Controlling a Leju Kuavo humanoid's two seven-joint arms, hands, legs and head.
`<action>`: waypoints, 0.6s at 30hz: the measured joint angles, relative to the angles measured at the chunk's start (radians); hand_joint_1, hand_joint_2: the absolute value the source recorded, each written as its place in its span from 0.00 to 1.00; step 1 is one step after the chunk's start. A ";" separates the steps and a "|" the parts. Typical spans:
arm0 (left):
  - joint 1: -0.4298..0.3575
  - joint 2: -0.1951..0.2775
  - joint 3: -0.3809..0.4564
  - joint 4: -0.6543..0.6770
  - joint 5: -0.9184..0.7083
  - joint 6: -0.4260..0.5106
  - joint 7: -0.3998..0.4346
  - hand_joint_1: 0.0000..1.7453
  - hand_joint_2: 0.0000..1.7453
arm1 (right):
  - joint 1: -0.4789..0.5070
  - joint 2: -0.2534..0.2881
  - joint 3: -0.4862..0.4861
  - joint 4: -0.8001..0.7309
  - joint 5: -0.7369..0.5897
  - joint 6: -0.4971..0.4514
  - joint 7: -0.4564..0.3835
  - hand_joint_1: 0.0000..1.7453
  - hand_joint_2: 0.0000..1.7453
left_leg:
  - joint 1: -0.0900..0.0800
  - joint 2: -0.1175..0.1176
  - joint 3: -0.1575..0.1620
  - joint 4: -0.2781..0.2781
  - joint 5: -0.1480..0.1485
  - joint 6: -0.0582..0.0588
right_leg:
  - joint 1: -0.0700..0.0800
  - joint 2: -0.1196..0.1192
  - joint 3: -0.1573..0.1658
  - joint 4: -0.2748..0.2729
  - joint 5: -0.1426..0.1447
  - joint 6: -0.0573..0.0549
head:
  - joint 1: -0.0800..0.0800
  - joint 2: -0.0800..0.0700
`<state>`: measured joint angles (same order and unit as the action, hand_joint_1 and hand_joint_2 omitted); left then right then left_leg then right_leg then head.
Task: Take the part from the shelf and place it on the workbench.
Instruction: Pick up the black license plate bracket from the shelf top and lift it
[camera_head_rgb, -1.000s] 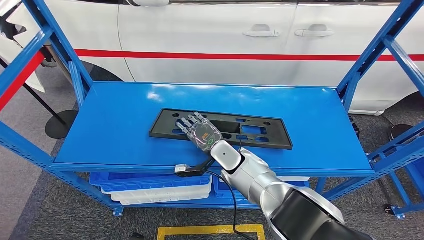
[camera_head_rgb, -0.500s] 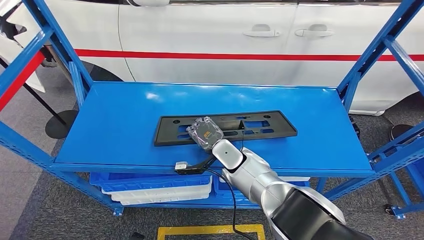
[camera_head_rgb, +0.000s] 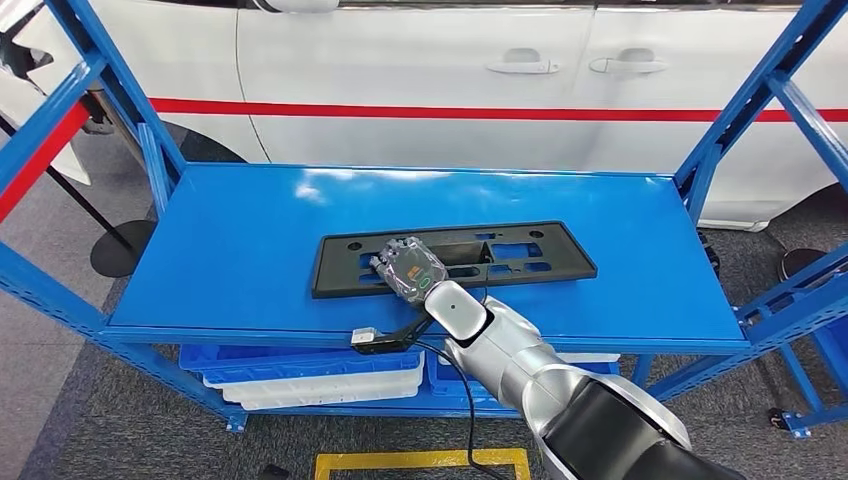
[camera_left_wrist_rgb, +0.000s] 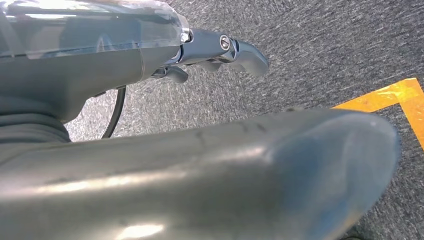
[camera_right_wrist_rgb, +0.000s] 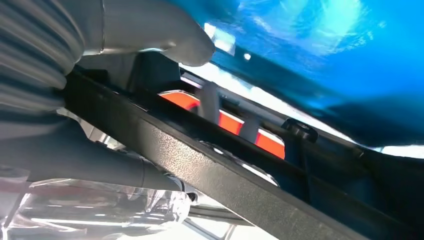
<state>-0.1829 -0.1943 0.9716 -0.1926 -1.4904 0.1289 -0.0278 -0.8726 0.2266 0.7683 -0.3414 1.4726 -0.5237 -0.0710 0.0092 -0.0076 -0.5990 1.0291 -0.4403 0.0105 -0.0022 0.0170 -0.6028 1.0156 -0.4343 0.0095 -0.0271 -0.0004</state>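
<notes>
Since a second ago, the long black plastic part with rectangular cut-outs (camera_head_rgb: 455, 257) has swung round on the glossy blue metal shelf (camera_head_rgb: 230, 260) and now lies nearly level across the middle of the frame, its right end further right and higher than before, while the right hand (camera_head_rgb: 408, 268) has curled from spread fingers into a grasp on the part's near edge, just left of its centre. Largest in the head view is the white car with a red stripe (camera_head_rgb: 420, 90) filling the top of the frame behind the blue rack. Below the shelf, at lower left of centre, sit stacked blue and white trays (camera_head_rgb: 310, 375). A strip of yellow floor tape (camera_head_rgb: 420, 462) runs along the bottom edge. In the right wrist view the thick grey thumb (camera_right_wrist_rgb: 165, 37) presses one face of the part (camera_right_wrist_rgb: 235, 185) and the darker fingers (camera_right_wrist_rgb: 90, 165) wrap the other. In the left wrist view the left hand (camera_left_wrist_rgb: 165, 55) hangs over grey carpet (camera_left_wrist_rgb: 320, 45), its fingers released.
</notes>
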 joint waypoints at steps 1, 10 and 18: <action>0.000 0.000 0.000 0.000 0.000 0.000 0.000 0.00 0.25 | 0.000 0.000 -0.003 0.000 0.000 0.000 0.000 0.65 1.00 | 0.000 0.000 0.000 0.000 0.000 0.000 | 0.000 0.000 0.000 0.000 0.000 0.000 | 0.000 0.000; -0.002 0.000 -0.015 0.000 -0.028 0.000 0.001 0.00 1.00 | 0.000 0.000 -0.012 0.000 0.019 0.013 0.011 1.00 1.00 | 0.000 0.000 0.000 0.000 0.000 0.000 | 0.000 0.000 -0.001 0.000 0.000 0.000 | 0.000 0.000; -0.004 0.000 -0.047 0.000 -0.061 -0.001 -0.017 0.00 1.00 | 0.000 -0.002 -0.016 0.000 0.024 0.020 0.007 1.00 1.00 | 0.000 0.000 -0.001 0.000 0.000 0.000 | 0.000 0.000 -0.001 0.000 0.000 0.000 | 0.000 0.000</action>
<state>-0.1869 -0.1942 0.9247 -0.1926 -1.5518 0.1280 -0.0446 -0.8725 0.2249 0.7526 -0.3414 1.4965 -0.5035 -0.0643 0.0092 -0.0076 -0.5996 1.0291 -0.4403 0.0104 -0.0021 0.0171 -0.6036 1.0157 -0.4343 0.0095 -0.0271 -0.0004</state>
